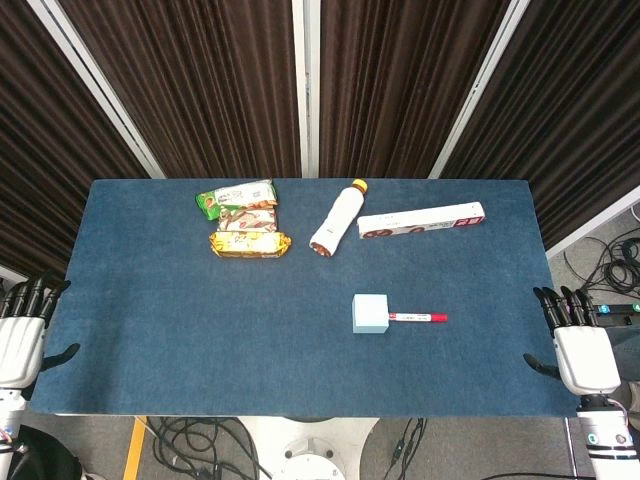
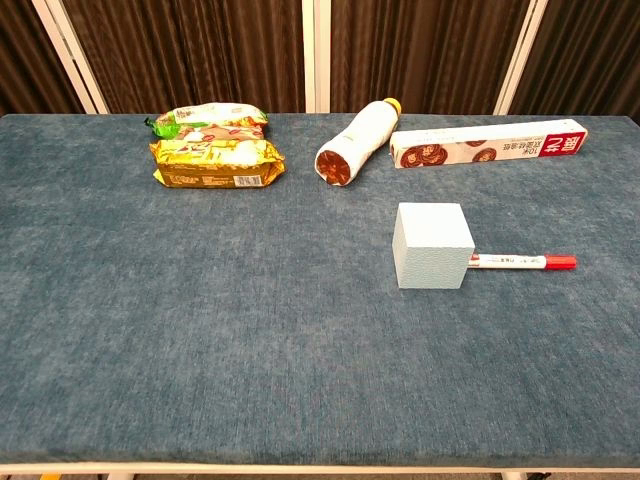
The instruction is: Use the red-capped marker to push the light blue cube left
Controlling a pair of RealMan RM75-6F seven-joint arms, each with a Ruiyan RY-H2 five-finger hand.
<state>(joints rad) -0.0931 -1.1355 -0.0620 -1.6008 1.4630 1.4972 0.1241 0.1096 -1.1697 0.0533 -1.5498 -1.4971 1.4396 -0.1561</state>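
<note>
The light blue cube (image 1: 370,312) (image 2: 432,245) sits on the blue table, right of centre. The red-capped marker (image 1: 417,318) (image 2: 522,262) lies flat just right of the cube, its white end touching the cube and its red cap pointing right. My right hand (image 1: 578,340) hovers at the table's right front corner, fingers apart, holding nothing. At the left front corner my left hand (image 1: 22,330) is likewise open and holds nothing. Neither hand shows in the chest view.
At the back lie stacked snack packets (image 1: 243,220) (image 2: 215,150), a bottle on its side (image 1: 337,218) (image 2: 358,143) and a long biscuit box (image 1: 421,220) (image 2: 487,143). The blue table (image 1: 200,330) stretches bare to the left of the cube.
</note>
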